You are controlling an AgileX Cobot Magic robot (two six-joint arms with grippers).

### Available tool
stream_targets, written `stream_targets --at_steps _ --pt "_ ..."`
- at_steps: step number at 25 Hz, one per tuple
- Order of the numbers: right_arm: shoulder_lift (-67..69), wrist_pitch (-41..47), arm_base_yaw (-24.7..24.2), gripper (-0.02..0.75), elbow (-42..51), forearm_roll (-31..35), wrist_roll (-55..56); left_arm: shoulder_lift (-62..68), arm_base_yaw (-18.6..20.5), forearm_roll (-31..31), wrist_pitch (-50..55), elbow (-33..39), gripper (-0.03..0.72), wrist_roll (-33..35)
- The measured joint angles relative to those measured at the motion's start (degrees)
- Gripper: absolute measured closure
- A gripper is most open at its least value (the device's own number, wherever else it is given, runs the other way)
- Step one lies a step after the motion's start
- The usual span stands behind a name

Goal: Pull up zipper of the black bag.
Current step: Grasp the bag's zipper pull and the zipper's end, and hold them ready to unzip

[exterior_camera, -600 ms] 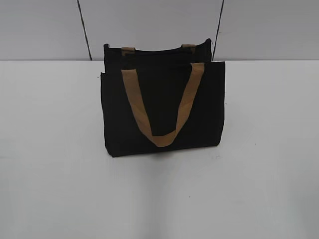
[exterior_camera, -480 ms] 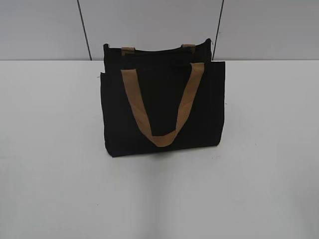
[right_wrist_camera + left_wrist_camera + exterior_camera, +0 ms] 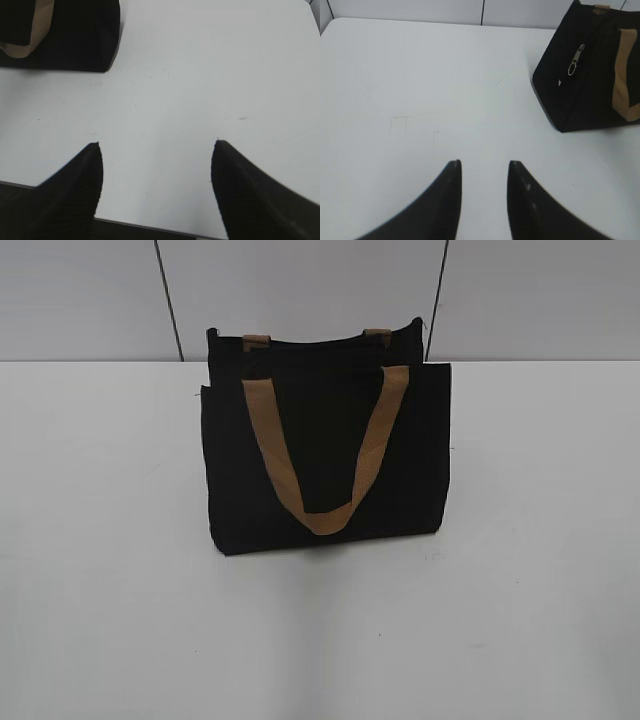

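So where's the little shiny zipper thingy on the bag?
In the left wrist view, the zipper pull hangs on the end panel of the black bag, up near its top, far from the left gripper.

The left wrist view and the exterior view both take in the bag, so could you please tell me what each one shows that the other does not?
Only the left wrist view shows the zipper, its silver pull hanging on the bag's end panel, and the left gripper, open and empty above the table. Only the exterior view shows the black bag whole and upright, with the front handle drooping over its front panel and the rear handle's ends at the top edge. Both show the bag, a tan handle and the white table.
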Motion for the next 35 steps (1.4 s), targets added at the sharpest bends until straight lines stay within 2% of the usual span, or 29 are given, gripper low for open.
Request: stream_targets --at_steps 12,19,25,30,35 --pt "0.0 0.0 0.0 0.211 0.0 0.06 0.0 0.0 0.0 0.0 -2.26 -0.78 0.45 0.0" --pt "0.0 0.0 0.0 0.211 0.0 0.11 0.0 4.57 0.0 3.52 -23.9 -0.98 0.449 0.0" --pt "0.0 0.0 0.0 0.211 0.0 0.11 0.0 16.86 0.0 4.88 -50.3 6.5 0.449 0.0" --pt "0.0 0.0 0.0 0.211 0.0 0.11 0.0 31.51 0.0 9.34 -71.81 11.65 0.449 0.0" --pt "0.0 0.0 0.0 0.211 0.0 0.11 0.0 49.53 0.07 19.11 -87.12 11.92 0.445 -0.92"
